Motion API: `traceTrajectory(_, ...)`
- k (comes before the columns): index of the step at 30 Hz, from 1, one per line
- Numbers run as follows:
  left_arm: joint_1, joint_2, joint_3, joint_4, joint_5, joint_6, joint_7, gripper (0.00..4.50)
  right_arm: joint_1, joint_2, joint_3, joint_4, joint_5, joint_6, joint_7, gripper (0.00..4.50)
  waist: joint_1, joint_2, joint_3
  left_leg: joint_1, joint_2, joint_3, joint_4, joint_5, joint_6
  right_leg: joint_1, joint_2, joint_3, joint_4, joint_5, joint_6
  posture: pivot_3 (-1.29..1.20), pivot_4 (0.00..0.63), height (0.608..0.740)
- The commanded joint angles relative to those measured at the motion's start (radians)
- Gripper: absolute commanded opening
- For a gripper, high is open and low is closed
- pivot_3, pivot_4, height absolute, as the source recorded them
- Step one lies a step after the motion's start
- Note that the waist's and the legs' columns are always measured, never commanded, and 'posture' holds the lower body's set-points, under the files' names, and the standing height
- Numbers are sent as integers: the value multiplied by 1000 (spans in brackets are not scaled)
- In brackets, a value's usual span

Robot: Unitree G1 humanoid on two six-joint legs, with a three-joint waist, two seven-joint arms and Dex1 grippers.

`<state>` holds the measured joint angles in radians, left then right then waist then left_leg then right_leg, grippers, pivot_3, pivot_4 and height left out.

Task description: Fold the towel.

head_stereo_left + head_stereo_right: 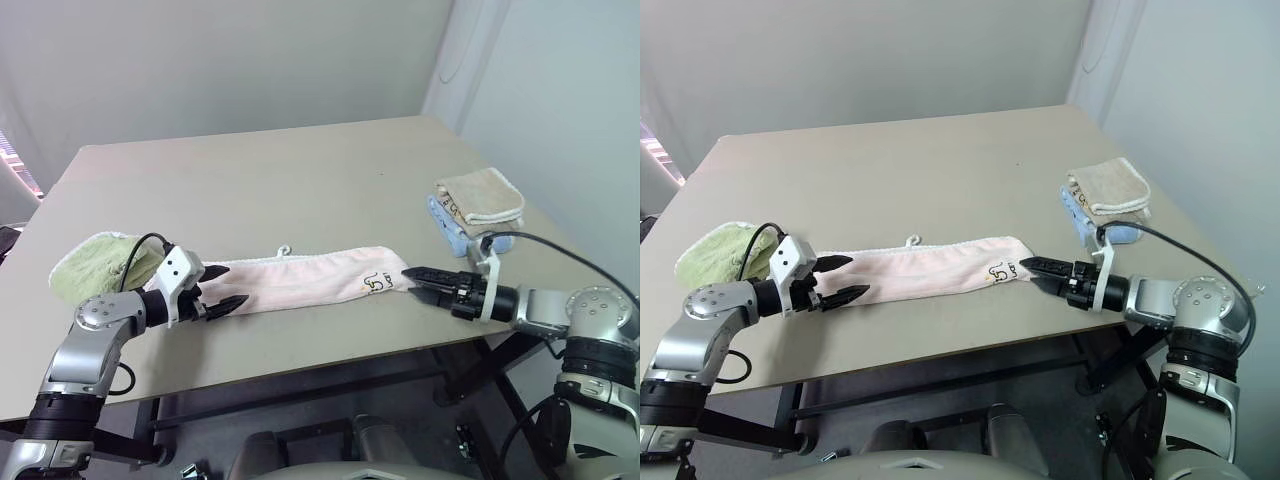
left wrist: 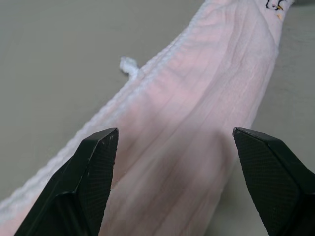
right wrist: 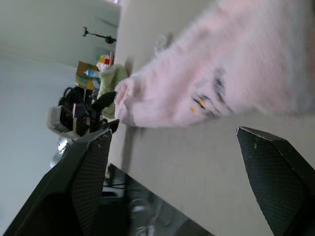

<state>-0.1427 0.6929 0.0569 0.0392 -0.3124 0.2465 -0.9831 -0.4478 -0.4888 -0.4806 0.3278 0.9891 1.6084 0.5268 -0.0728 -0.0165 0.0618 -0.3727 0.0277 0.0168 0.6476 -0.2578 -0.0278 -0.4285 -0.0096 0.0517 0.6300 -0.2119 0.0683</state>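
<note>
The towel (image 1: 310,278) is pale pink and lies as a long narrow strip across the table near its front edge. Its small white loop (image 1: 284,249) sticks out of the far long side, and a small printed mark (image 1: 375,283) sits at its right end. My left gripper (image 1: 228,286) is open at the towel's left end, with the cloth (image 2: 197,98) running away between and beyond its fingers. My right gripper (image 1: 410,277) is open too, level with the table, with its tips just off the towel's right end (image 3: 236,69). Neither gripper pinches anything.
A light green towel (image 1: 100,262) lies bunched beside my left arm. At the table's right edge a folded beige towel (image 1: 482,195) rests on a blue one (image 1: 450,228). The far half of the tan table (image 1: 300,170) is bare. The front edge runs just below both grippers.
</note>
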Motion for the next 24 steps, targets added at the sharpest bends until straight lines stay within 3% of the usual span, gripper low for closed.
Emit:
traceTrajectory(1, -37, -4, 1, 4, 2, -22, -6, 3920, -45, 41, -61, -9, 40, 6, -89, 4222, 0, 0, 0, 0, 0, 0, 0, 0, 0, 0, 0, 0, 0, 0, 0, 0, 0, 729)
traceTrajectory(11, -39, 12, 3, 18, 21, -31, -19, 3920, -94, 194, -229, 70, -34, 5, -326, 4222, 1, 0, 0, -2, 0, -1, -1, 0, 0, 0, 0, 0, -1, 0, 0, 0, 0, 729)
traceTrajectory(18, -29, 13, 11, 34, 31, -45, -19, 3920, -73, 163, -218, 89, 112, 6, -375, 4222, 0, 0, 0, -1, 0, -1, -1, 0, 0, 0, 0, 0, -1, 0, 0, 0, 0, 729)
traceTrajectory(24, -27, 0, 4, 30, 38, -47, -9, 3920, -67, 174, -258, 123, 104, 6, -480, 4222, 0, 0, 0, -1, 0, -1, -2, 0, 0, 0, 0, 0, -2, 0, 0, 0, 0, 729)
